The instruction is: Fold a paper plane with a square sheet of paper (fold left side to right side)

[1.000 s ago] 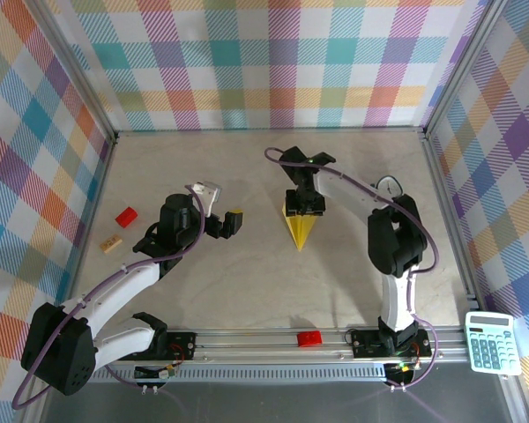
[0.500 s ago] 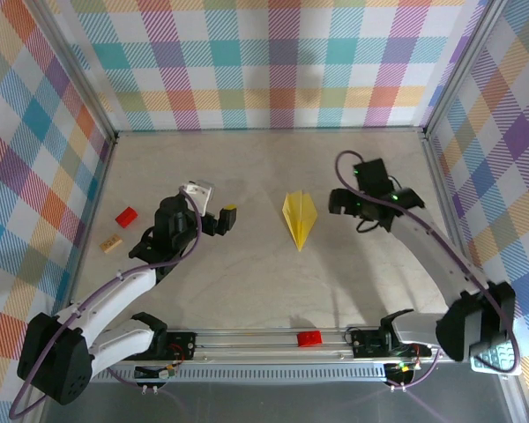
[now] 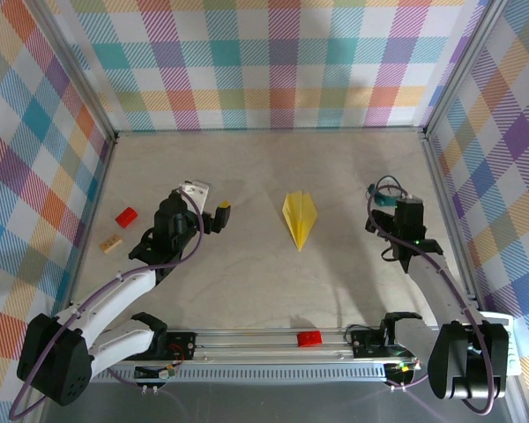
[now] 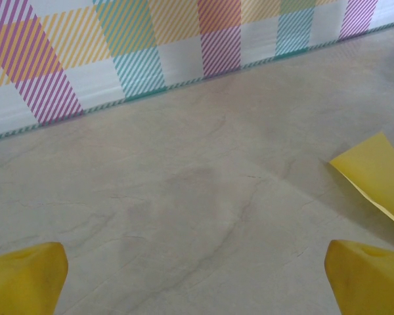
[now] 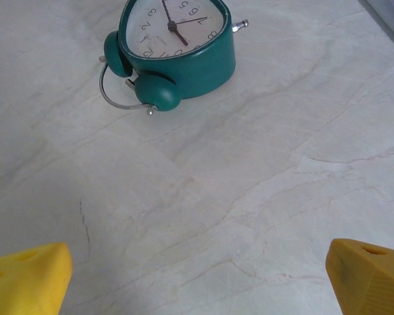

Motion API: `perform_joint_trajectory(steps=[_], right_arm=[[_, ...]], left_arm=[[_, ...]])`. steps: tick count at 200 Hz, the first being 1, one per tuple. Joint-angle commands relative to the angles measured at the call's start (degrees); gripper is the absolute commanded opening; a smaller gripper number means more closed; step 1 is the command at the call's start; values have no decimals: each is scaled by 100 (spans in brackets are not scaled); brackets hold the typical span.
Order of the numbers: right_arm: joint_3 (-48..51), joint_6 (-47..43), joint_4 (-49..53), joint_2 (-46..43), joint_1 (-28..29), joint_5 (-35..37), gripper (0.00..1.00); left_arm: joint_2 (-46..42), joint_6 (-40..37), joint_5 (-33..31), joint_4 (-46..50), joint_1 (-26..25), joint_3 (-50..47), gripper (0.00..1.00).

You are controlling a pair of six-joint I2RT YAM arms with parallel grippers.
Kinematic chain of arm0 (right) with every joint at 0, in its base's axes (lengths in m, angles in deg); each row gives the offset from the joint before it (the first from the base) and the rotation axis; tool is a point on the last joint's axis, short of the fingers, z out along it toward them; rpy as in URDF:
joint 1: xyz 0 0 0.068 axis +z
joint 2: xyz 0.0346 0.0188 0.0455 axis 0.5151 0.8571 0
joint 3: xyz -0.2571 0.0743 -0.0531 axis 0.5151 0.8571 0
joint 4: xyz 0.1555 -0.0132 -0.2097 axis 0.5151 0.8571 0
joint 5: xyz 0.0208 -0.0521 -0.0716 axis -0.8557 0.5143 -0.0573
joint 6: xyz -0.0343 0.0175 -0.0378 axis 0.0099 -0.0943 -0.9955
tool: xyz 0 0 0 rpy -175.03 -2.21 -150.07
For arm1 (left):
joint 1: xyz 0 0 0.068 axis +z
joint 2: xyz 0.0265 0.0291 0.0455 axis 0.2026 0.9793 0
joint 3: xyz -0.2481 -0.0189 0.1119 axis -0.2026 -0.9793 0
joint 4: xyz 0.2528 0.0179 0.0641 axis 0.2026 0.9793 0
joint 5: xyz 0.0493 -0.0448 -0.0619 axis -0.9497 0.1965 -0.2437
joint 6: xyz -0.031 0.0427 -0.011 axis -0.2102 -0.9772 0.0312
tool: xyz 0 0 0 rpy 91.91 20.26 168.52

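Paper plane flat at frame centre, left gripper and right gripper flanking it, both spread wide, empty.

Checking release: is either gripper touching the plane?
No. The plane lies alone mid-table, with the left gripper and right gripper both open and apart from it.

Three walls close the space in, all covered in a pastel plaid of pink, teal, orange, yellow and purple: the back wall, the left wall and the right wall. Slim aluminium posts run up the corners. The tabletop is a pale beige, marble-like surface with faint veins. A grooved metal rail edges its near side. The light is soft and even, probably from overhead, and the shadows are weak.
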Motion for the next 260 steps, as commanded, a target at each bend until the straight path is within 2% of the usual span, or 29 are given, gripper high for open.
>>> perform_joint_trajectory(steps=[1, 59, 107, 128, 151, 221, 243, 260], right_arm=[[226, -275, -1258, 298, -20, -50, 99], [1236, -820, -4348, 988, -15, -695, 99], [937, -1423, -5185, 1797, -15, -1323, 99], [915, -1526, -5722, 2351, -21, -1364, 99], [860, -1544, -6119, 2879, -15, -1446, 99], [826, -1547, -5937, 2822, -18, -1429, 99], [826, -1547, -5934, 2823, -17, -1429, 99], [826, -1548, -5934, 2823, -21, -1430, 99]], left_arm=[[-51, -174, -117, -185, 67, -67, 100], [-11, -147, -104, -202, 76, -87, 100], [80, -173, -363, -215, 153, -110, 100], [142, -142, -480, -253, 305, -137, 100], [227, -99, -697, -233, 442, -156, 100], [161, 309, -1273, 708, 489, 565, 100], [278, 371, -1775, -27, 489, 32, 100], [514, 337, -1989, -1173, 568, -593, 100]])
